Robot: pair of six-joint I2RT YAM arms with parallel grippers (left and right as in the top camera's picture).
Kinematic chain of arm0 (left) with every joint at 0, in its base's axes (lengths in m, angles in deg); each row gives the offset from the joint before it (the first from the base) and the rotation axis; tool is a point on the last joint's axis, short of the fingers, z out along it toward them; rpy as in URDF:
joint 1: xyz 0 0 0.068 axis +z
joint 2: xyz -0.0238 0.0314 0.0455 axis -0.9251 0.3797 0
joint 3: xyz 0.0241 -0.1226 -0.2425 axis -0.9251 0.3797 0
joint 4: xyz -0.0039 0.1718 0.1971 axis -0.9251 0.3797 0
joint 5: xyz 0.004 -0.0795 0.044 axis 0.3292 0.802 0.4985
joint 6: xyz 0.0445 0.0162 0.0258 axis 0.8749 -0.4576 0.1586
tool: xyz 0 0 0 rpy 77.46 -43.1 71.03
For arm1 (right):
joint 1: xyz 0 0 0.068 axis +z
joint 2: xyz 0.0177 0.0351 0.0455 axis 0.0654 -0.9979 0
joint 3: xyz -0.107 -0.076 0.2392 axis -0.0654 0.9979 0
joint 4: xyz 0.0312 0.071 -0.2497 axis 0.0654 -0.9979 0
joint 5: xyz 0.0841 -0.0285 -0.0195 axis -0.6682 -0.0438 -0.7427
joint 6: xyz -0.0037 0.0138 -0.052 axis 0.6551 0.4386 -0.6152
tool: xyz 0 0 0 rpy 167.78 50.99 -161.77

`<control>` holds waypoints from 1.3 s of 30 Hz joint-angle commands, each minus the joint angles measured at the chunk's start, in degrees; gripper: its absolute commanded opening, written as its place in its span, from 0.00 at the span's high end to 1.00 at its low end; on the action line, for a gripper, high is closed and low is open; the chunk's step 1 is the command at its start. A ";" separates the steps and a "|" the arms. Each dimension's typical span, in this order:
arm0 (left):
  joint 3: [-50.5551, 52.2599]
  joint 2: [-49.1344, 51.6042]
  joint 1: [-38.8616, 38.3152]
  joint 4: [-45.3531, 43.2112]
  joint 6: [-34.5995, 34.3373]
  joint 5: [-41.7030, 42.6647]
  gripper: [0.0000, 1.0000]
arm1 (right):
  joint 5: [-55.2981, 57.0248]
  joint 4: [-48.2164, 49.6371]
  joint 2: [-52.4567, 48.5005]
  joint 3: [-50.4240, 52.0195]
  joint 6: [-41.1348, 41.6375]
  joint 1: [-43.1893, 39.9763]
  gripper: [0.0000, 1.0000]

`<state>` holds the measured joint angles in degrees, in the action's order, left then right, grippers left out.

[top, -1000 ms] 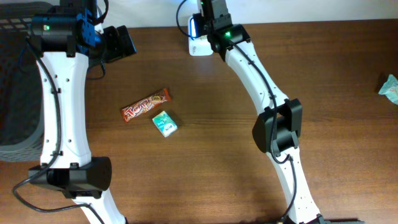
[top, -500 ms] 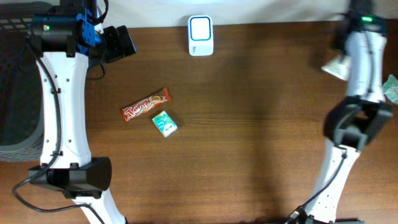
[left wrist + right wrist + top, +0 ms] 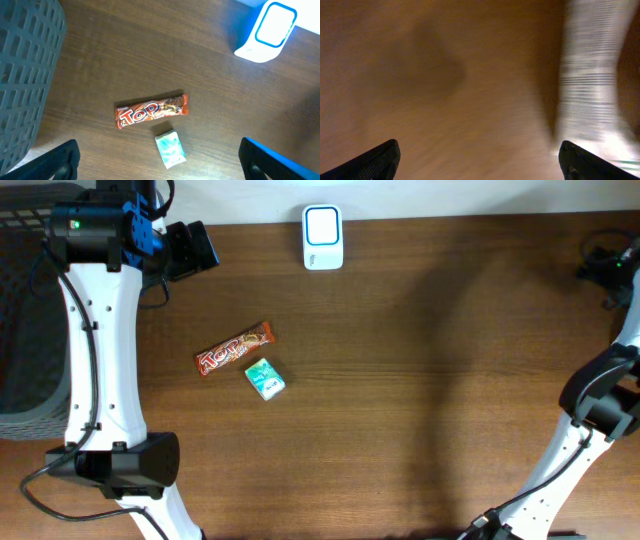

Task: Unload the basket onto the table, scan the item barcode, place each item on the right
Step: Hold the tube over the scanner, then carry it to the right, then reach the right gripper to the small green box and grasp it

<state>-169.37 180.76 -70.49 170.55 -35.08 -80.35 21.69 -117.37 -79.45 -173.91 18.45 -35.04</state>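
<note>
Brown wooden worktop [image 3: 400,380] carries a Top chocolate bar [image 3: 151,111] and a mint-green packet [image 3: 170,150] just ahead of the left tool [image 3: 160,162], spread wide and empty; the white scanner [image 3: 265,31] sits farther ahead, rightward. The right tool [image 3: 480,162] gapes empty too, a blurred striped packet [image 3: 590,75] ahead-right

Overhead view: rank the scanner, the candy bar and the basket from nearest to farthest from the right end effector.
From the right end effector:
1. The scanner, top centre.
2. The candy bar, left of centre.
3. The basket, far left edge.
</note>
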 commanded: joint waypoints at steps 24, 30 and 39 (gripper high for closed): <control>-0.37 0.31 -0.13 -0.07 0.90 -0.35 0.01 | -41.40 -8.68 6.12 25.55 -12.57 59.58 0.38; -0.37 0.31 -0.13 -0.09 0.90 -0.37 0.01 | -41.09 8.02 6.12 28.68 -1.99 62.47 0.42; -0.37 0.31 -0.13 -0.07 0.90 -0.37 0.01 | -34.73 11.85 3.96 28.72 4.39 65.46 0.63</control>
<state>-169.37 180.76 -70.52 170.53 -35.08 -80.35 -14.39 -105.72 -74.51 -145.56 21.31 29.84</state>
